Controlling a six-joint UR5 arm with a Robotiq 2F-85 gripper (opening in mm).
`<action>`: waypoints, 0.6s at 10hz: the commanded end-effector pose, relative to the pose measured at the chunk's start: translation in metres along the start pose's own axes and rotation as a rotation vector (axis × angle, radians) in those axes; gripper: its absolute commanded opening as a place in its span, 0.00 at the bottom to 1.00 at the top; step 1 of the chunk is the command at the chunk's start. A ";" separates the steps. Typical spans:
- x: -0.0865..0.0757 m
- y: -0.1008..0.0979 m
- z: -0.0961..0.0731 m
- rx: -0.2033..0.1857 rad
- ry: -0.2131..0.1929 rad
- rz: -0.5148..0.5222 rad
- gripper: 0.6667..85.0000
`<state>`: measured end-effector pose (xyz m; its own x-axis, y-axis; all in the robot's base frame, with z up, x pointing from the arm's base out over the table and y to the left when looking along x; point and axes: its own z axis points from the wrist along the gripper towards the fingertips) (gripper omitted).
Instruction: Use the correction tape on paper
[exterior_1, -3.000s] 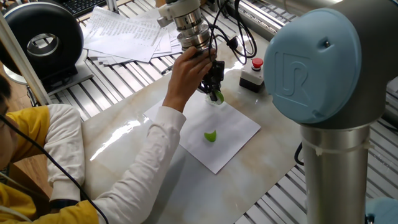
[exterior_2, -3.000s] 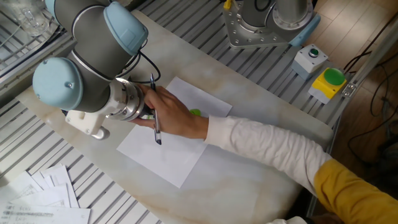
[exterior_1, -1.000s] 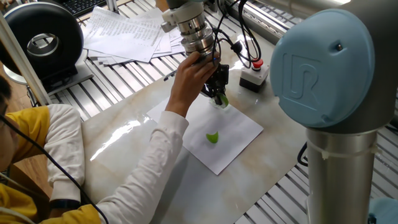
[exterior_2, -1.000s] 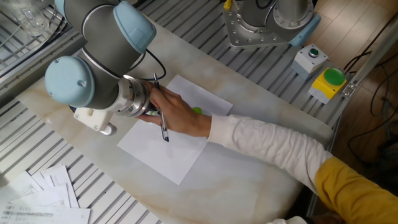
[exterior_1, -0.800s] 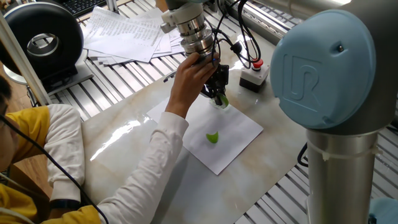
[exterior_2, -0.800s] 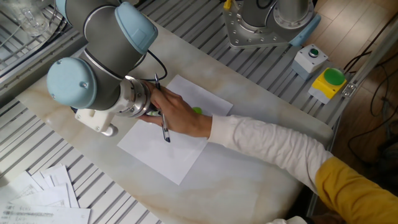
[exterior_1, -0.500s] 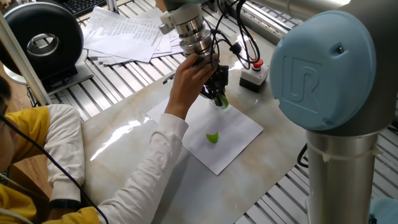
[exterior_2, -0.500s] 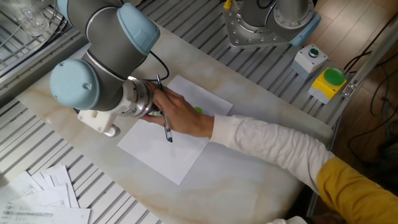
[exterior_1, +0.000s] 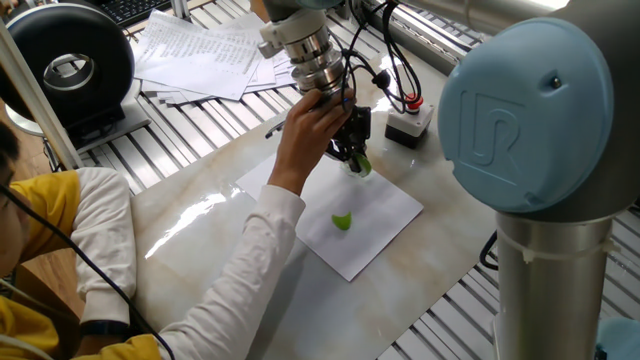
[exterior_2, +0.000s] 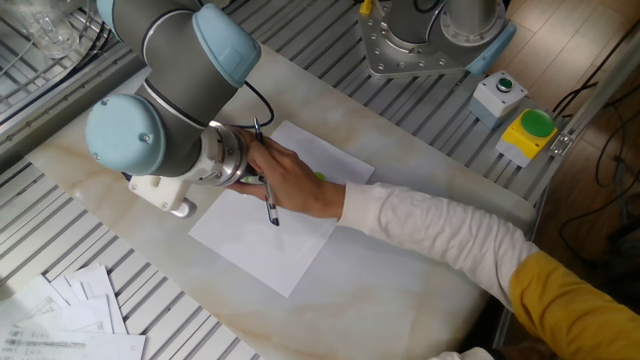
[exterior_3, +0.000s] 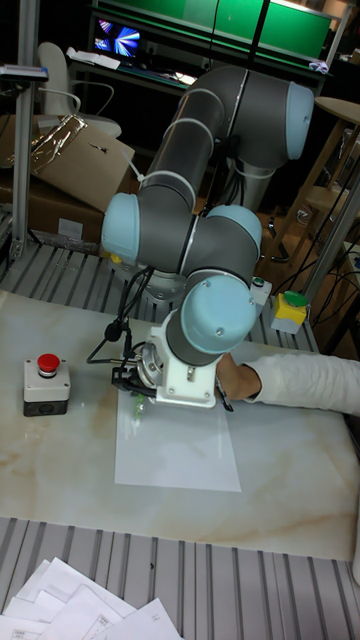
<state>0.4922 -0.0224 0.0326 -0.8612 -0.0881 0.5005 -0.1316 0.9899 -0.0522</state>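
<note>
— The correction tape (exterior_1: 357, 163), that's the green-tipped thing under the gripper (exterior_1: 352, 150), standing tip-down on the far corner of the paper (exterior_1: 375, 225). The sheet lies flat on the marble table (exterior_1: 190, 215), so the tip has something firm to press against.

— And the gripper has hold of it?

— Looks that way to me. The fingers come down close on either side of the dispenser, pinched in on it, with no gap I can see. The person's hand (exterior_1: 312, 128) covers part of the wrist, mind.

— Why is the hand there at all?

— I'd say guiding the arm by hand. It's wrapped around the gripper body just above the fingers, with a pen (exterior_2: 266, 200) tucked between the person's fingers, pointing down over the sheet. Holding it that close to the tool would let them steer the tip across the page.

— What's the green bit lying in the middle of the sheet?

— A small green piece (exterior_1: 341, 220), apart from the dispenser. The cap, maybe; I can't tell.

— Anything in the way?

— The red-button box (exterior_1: 409, 117) sits just beyond the paper's far edge, and the printed sheets (exterior_1: 205, 55) are well apart, back on the slatted frame. A pull towards the middle of the sheet would stay away from both, I reckon.
</note>
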 end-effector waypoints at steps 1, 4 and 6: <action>-0.005 -0.004 -0.005 0.005 -0.015 -0.014 0.00; -0.023 -0.013 -0.019 0.050 -0.043 -0.031 0.00; -0.034 -0.011 -0.021 0.061 -0.065 -0.043 0.00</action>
<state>0.5174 -0.0313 0.0354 -0.8741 -0.1219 0.4702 -0.1813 0.9799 -0.0831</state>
